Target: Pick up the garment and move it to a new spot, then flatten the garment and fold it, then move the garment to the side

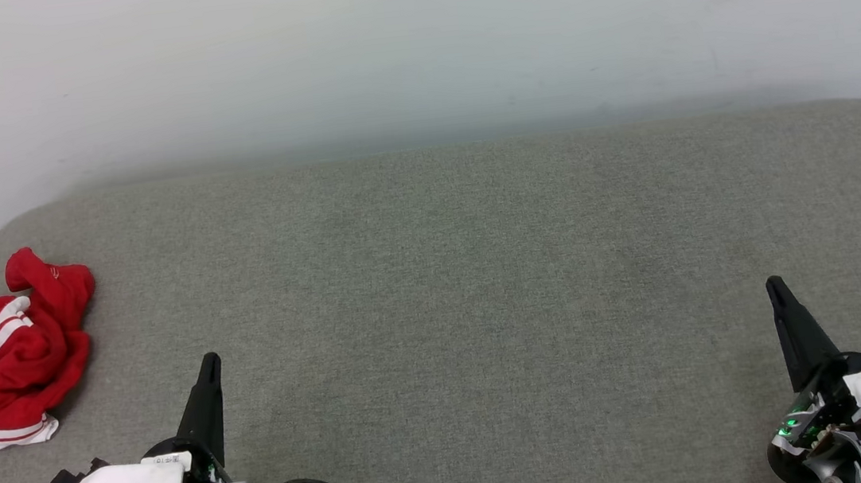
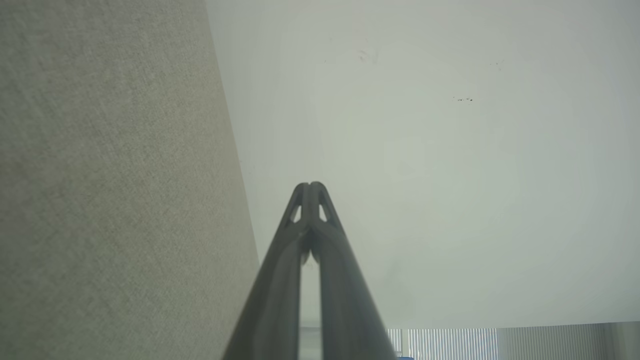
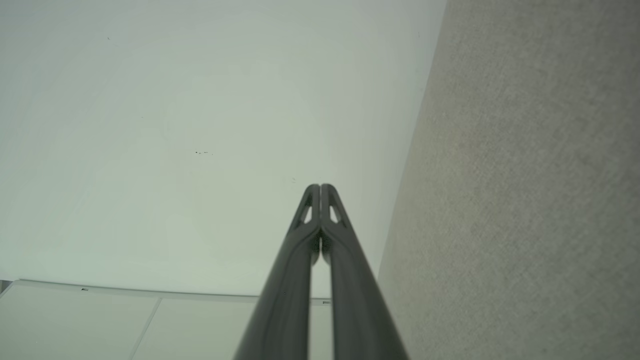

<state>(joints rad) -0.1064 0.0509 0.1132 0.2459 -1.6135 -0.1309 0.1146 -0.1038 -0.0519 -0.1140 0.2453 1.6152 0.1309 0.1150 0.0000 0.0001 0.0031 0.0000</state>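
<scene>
Fingers: both pairs pressed together, pinching nothing; your left gripper (image 1: 209, 362) at 7 o'clock, right gripper (image 1: 774, 285) at 5 o'clock.
Shirt: red shirt (image 1: 11, 357) crumpled at 9 o'clock on the grey cushion (image 1: 435, 289).
Gap: shirt at 9 o'clock from your left gripper, not touching.

The surface (image 1: 485, 308) is covered in grey-green woven cloth. The garment (image 1: 7, 358), red with white striped trim, lies crumpled in a heap on it. Just beyond the garment is the surface's rounded corner, against a pale wall (image 1: 409, 36). To the right of the garment the cloth stretches flat and smooth.
</scene>
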